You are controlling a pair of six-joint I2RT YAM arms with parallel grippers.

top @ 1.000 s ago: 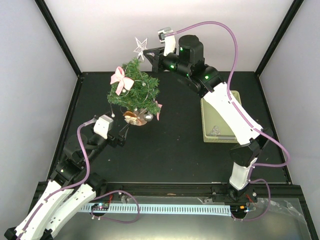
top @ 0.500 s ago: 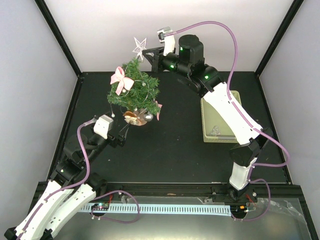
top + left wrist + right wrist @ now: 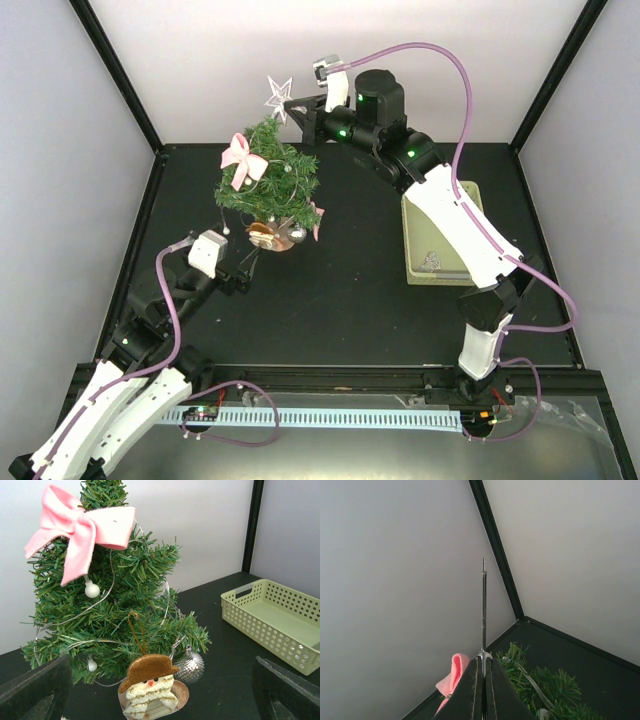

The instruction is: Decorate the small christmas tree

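Hardly anything has moved since a second ago. Our right fingers (image 3: 471, 692) pinch a clear star (image 3: 278, 94) just above the top of the little Christmas tree (image 3: 268, 180), which stands left of centre on the worktop (image 3: 350, 290). Our left fingers (image 3: 35, 690), spread wide, sit beside its middle.

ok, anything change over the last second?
Barely. The right gripper, shut on the silver star, stayed near the top of the small christmas tree. Nothing taken or released. The open left gripper, pink bow, snowman ornament and green basket are unchanged.
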